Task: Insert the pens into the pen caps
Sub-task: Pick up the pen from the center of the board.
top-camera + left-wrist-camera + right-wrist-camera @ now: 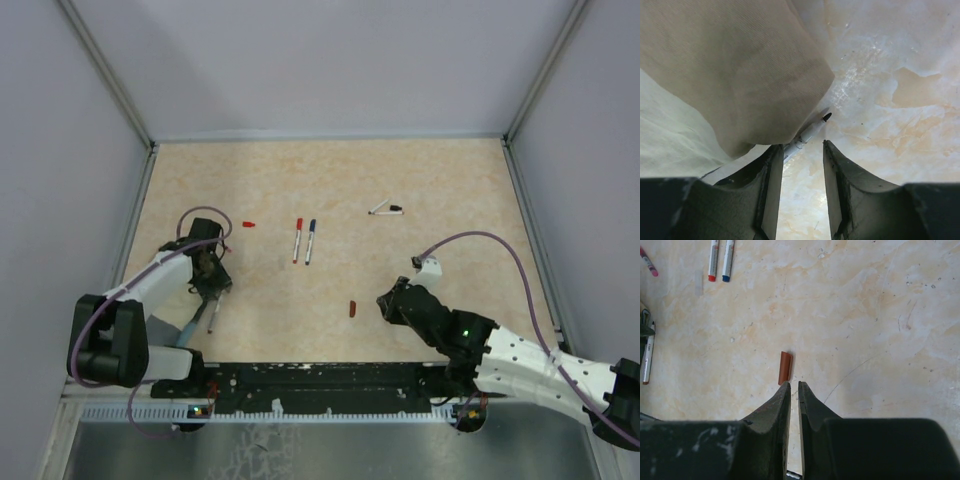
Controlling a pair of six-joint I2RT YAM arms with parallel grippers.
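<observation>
1. The bench (pixel 450 180) is closed in by pale walls (pixel 330 60) on the far, left and right sides, and a black rail (pixel 330 378) runs along its near edge. The far half and the right side lie open.
2. Near the middle, a red-tipped pen (pixel 297 240) and a blue-tipped pen (pixel 310 241) lie side by side, close but apart. A red cap (pixel 248 224) sits to their left, and a black-ended pen (pixel 385 209) lies well apart on the far right.
3. The dark-red cap (pixel 785 368) lies alone on the near-middle bench, just beyond the right pincer (pixel 794 384), with bare surface on every side.
4. The right arm stretches low from the near right corner toward the centre. Its pincer is closed to a thin slit and holds nothing.
5. The left arm reaches out from its base and folds back, so the left pincer (pixel 800 145) points down at the bench near the left wall.
6. The left pincer's jaws stand moderately apart. A black-tipped pen (pixel 810 134) lies on the bench just past the fingertips, beside the left one, and is not clamped.
7. A beige, cloth-like mass (pixel 725 65) fills the upper left of the left wrist view; I cannot tell what it is.
</observation>
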